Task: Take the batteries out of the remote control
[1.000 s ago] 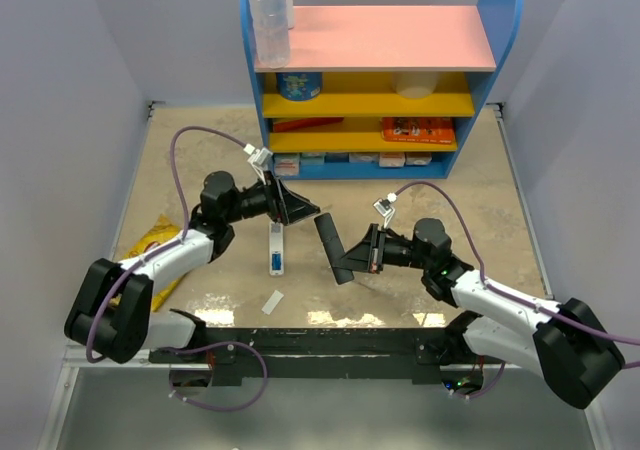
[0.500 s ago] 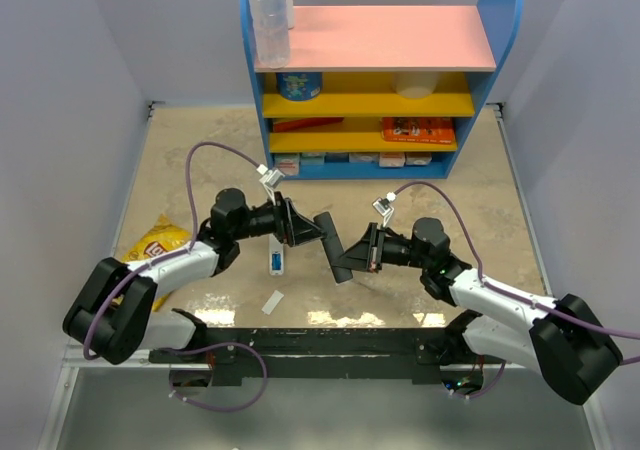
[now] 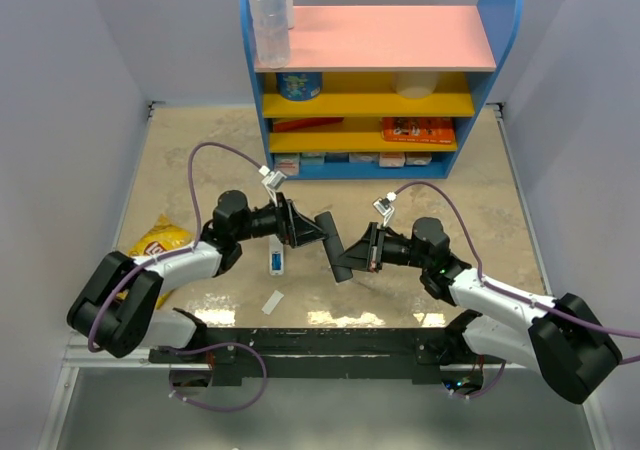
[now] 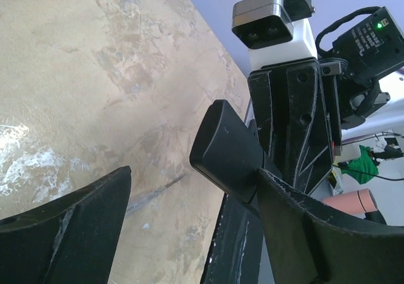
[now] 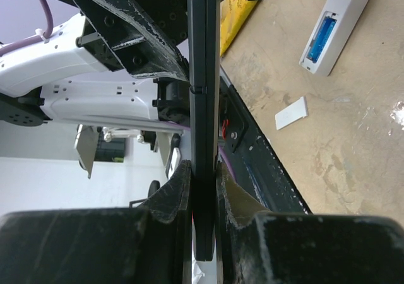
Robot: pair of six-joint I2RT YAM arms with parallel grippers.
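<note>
Black remote (image 3: 333, 242) clamped tight in right gripper (image 3: 358, 254), long axis running near-to-far; left gripper (image 3: 312, 232) wide open, jaws straddling its far end, holding nothing.

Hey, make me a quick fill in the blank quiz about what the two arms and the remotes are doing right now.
The remote clamped in the right gripper is ____ in colour.
The left gripper is ____ around that remote's far end.
The battery showing in the white remote is ____ in colour.
Missing words: black; open; blue.
</note>
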